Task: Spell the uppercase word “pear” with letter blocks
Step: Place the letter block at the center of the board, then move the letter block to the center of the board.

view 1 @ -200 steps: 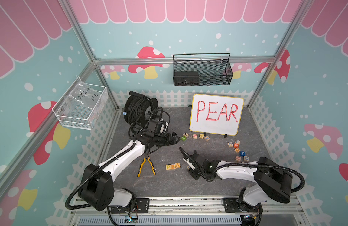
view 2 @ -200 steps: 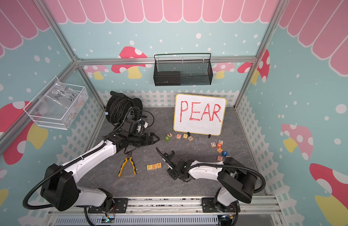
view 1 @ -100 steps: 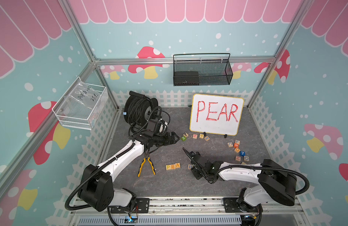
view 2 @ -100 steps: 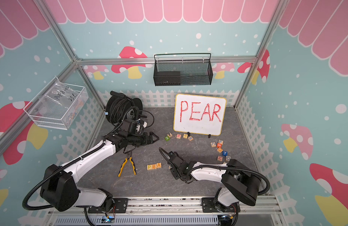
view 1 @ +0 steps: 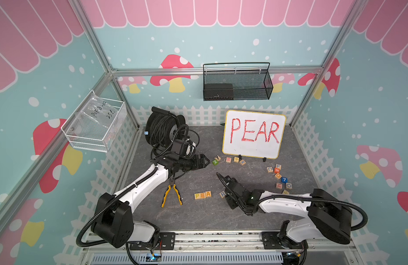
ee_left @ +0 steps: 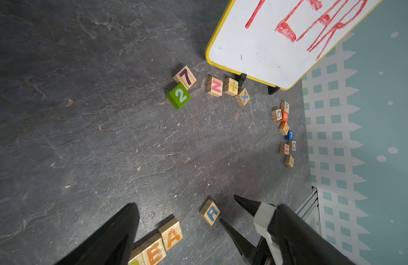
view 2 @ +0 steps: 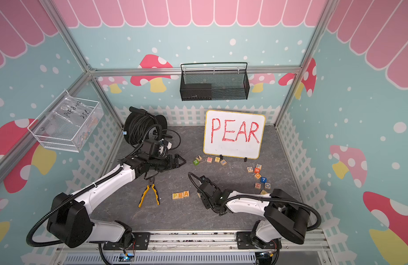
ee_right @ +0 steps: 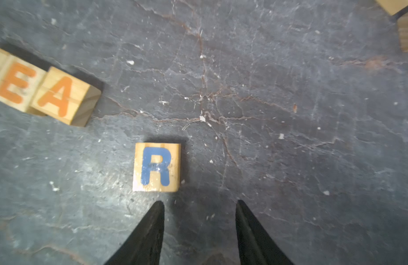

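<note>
Grey slate tabletop (view 1: 198, 220) is looking pretty tidy, and I'm watching the P block (view 1: 197, 196), E block (view 1: 203, 195) and A block (view 1: 208, 194) sitting shoulder to shoulder in a row near the front, so I'm guessing three quarters of PEAR is done. R block (ee_right: 156, 167) is lying flat on the slate just past the A, blue letter up, with a clear gap between them, and it's twisted a bit off the row's line. Right gripper (ee_right: 200, 203) is hanging low just to the right of it with its fingers parted and nothing between them. The R is sitting ahead of one fingertip rather than centred in the gap. Left gripper (view 1: 207, 160) is idling wide apart and empty, further back by the cable reel (view 1: 162, 128). So for this step I'm thinking of shifting sideways until the fingers are straddling the R, coming down square to its side faces and squeezing gently. Then I'm sliding or lifting it in until it's touching the A with the letter reading the same way. Biggest worry is bumping the A and wrecking the row.
</note>
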